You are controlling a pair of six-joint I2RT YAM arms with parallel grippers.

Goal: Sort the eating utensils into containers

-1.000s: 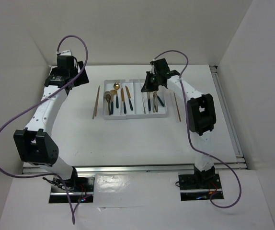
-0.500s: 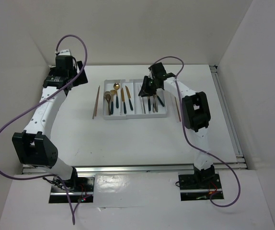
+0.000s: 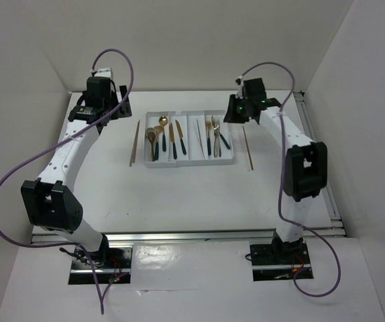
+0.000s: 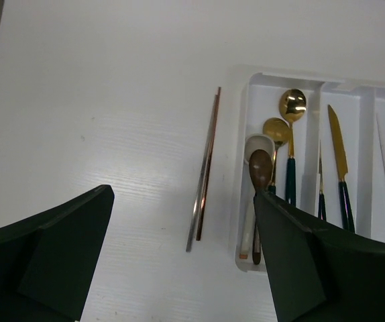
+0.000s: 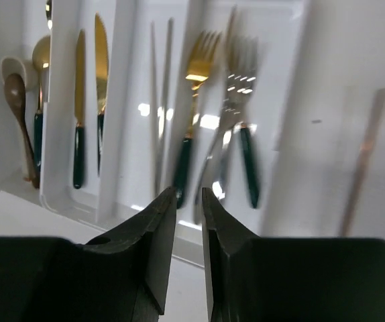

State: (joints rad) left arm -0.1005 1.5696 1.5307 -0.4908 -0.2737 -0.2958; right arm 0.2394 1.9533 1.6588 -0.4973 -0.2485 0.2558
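White bench (image 3: 179,194), plain white back wall (image 3: 199,40), white side panels (image 3: 370,100), what looks like a metal rail (image 3: 192,234) along its near edge, soft even light.

The left arm (image 3: 64,153) and the right arm (image 3: 280,124) are each built of white tubular links joined by boxy black joint housings. A thin purple cable (image 3: 117,51) runs along each in loose loops. The black bases (image 3: 96,258) carry fine red and blue wires. Small green lights (image 3: 241,105) glow at the right wrist. The left end effector (image 4: 179,261) and the right end effector (image 5: 187,221) have matte, dark, wedge-shaped fingers.
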